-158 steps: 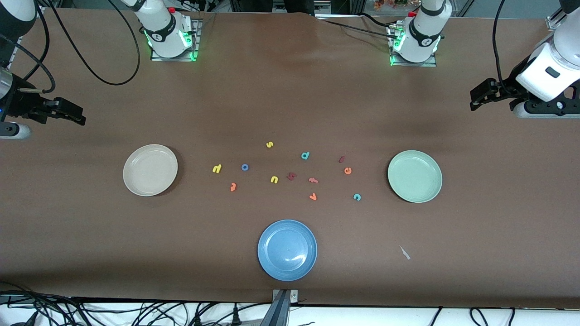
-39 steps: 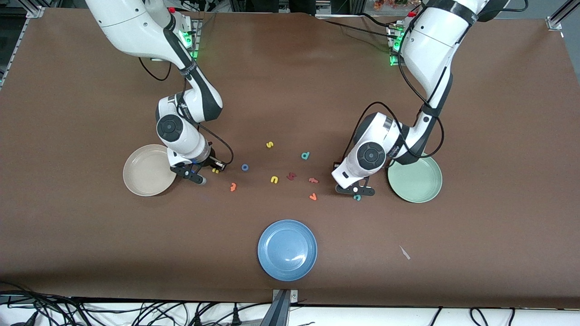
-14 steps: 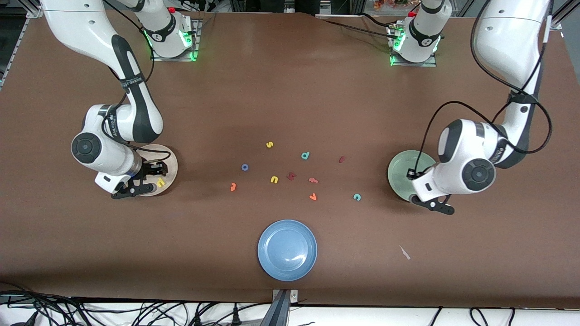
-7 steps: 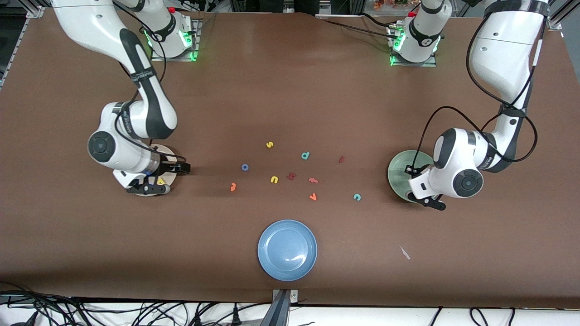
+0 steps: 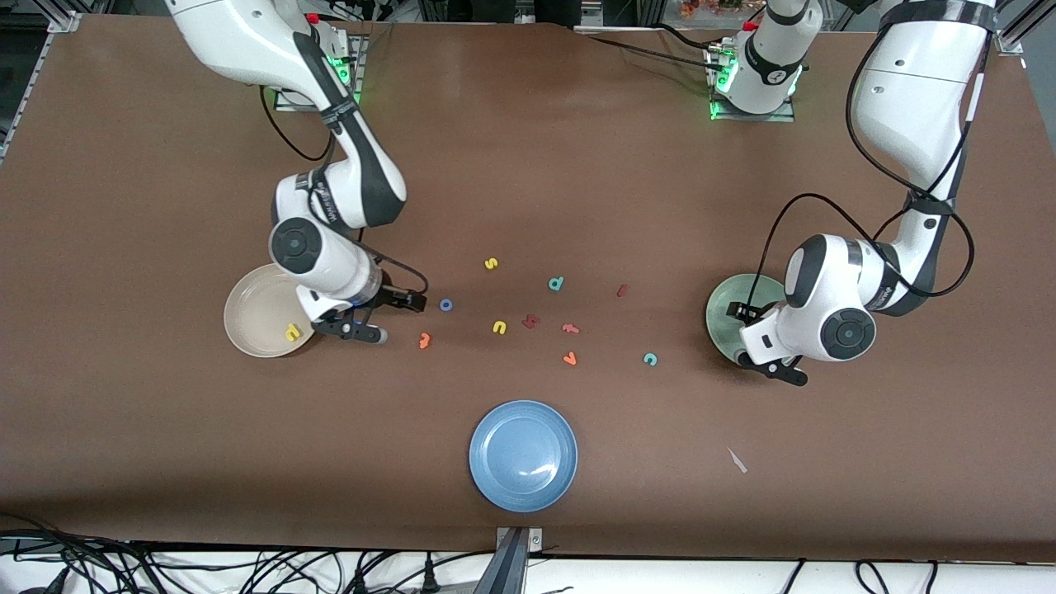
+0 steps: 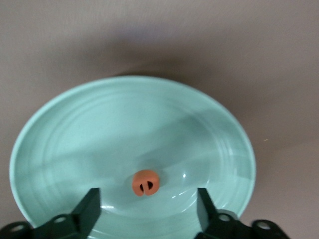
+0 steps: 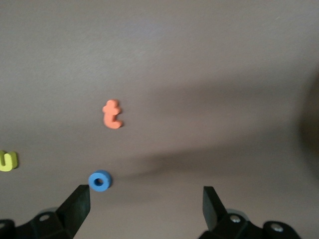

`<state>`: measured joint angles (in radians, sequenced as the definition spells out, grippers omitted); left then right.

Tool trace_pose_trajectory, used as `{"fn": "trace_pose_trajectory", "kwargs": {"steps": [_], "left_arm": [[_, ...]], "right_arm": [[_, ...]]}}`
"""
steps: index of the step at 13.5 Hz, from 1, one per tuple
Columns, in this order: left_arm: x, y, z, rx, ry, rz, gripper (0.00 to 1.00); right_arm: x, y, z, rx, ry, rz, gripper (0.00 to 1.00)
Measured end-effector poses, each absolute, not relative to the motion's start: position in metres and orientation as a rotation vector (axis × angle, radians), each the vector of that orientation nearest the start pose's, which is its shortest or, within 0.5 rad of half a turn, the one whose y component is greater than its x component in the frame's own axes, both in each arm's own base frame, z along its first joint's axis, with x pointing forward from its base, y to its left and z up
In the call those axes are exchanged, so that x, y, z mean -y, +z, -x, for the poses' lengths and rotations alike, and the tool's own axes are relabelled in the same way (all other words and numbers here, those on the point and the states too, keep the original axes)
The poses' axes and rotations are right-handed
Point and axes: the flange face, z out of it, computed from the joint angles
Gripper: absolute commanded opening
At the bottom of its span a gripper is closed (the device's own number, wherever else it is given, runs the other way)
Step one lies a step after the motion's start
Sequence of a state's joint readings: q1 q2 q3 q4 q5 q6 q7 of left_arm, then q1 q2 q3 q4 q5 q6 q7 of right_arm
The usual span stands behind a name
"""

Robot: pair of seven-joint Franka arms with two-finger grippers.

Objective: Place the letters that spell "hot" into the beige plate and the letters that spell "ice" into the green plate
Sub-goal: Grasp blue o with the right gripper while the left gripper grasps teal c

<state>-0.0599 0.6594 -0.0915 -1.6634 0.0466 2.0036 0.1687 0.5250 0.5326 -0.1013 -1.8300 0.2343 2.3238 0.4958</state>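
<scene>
The yellow h [image 5: 293, 332] lies in the beige plate [image 5: 256, 313]. My right gripper [image 5: 388, 318] [image 7: 144, 199] hangs open just off that plate's rim, with the blue o [image 5: 446, 304] [image 7: 100, 180] close by one fingertip and the orange t [image 5: 424, 339] [image 7: 112, 114] a little nearer the front camera. My left gripper [image 5: 763, 345] [image 6: 148, 199] is open low over the green plate [image 5: 724, 318] [image 6: 124, 114], and the orange e [image 6: 145, 182] lies in the plate between its fingers. The teal c [image 5: 650, 358] and dark red i [image 5: 623, 289] lie on the table.
Mid-table lie a yellow s [image 5: 491, 263], teal d [image 5: 556, 284], yellow u [image 5: 499, 327] [image 7: 7, 160], a larger dark red letter [image 5: 530, 321] and two more orange letters [image 5: 570, 328] [image 5: 569, 359]. A blue plate [image 5: 523, 454] sits by the front edge, a white scrap [image 5: 737, 460] beside it.
My right gripper left the beige plate, with the h lying in it, and swung toward the blue o. My left gripper opened over the green plate and let the e go.
</scene>
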Motion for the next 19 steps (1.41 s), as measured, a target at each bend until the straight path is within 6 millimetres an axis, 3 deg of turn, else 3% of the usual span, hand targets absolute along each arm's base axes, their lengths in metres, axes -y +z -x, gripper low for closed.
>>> {"fn": "trace_pose_trajectory", "kwargs": {"steps": [5, 8, 11, 14, 19], "left_arm": [[0.154, 0.268, -0.668, -0.659, 0.271, 3.113, 1.00], [0.200, 0.283, -0.678, -0.751, 0.184, 3.101, 1.00], [0.236, 0.272, -0.693, -0.783, 0.124, 3.106, 1.00], [0.249, 0.248, -0.709, -0.753, 0.082, 3.125, 0.99], [0.265, 0.213, -0.703, -0.744, 0.133, 3.125, 0.73]], "right_arm": [[-0.316, 0.230, -0.574, -0.279, 0.080, 3.047, 1.00], [-0.339, 0.221, -0.573, -0.163, 0.036, 3.094, 1.00], [-0.363, 0.210, -0.568, -0.097, 0.032, 3.108, 0.95], [-0.362, 0.201, -0.568, -0.086, 0.038, 3.120, 0.84], [-0.360, 0.192, -0.568, -0.071, 0.051, 3.130, 0.73]]}}
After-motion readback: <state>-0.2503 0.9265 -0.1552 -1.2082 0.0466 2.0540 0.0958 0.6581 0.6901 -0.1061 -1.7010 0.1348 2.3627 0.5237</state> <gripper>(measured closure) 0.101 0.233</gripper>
